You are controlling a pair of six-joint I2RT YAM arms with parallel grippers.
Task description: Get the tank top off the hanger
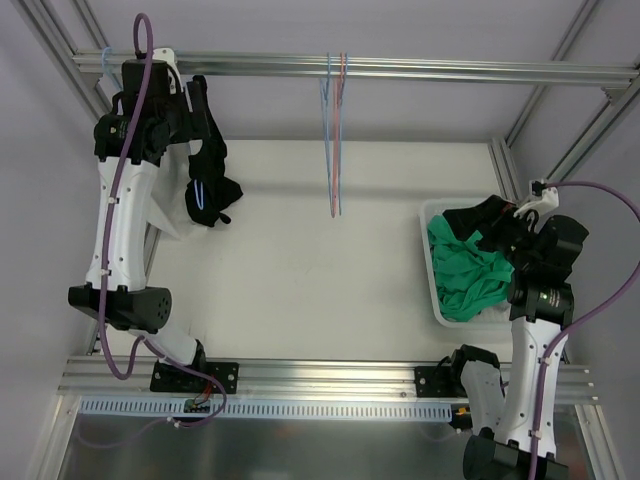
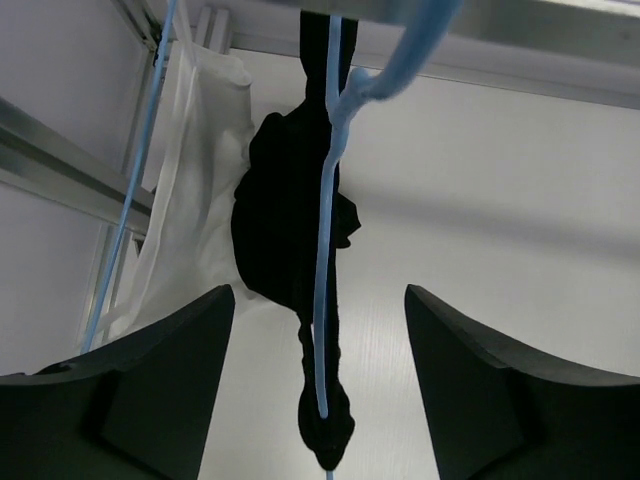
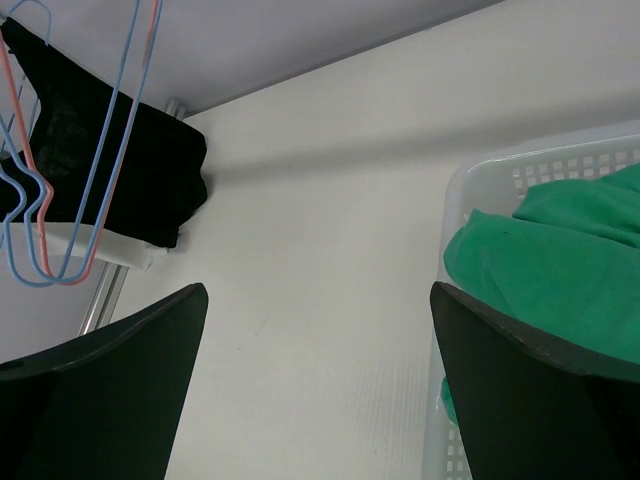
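The left gripper (image 2: 318, 295) was spread open, its jaws either side of the black tank top (image 2: 275, 220), seemingly lined up to pinch it. The garment hung bunched on a blue hanger (image 2: 322, 260) from the rail (image 1: 450, 68), over the far-left worktop (image 1: 300, 290). The right gripper (image 3: 318, 292), also open, hovered beside the basket (image 3: 560, 165), probably keeping clear.

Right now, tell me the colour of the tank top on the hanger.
Black. The tank top shows best in the left wrist view.
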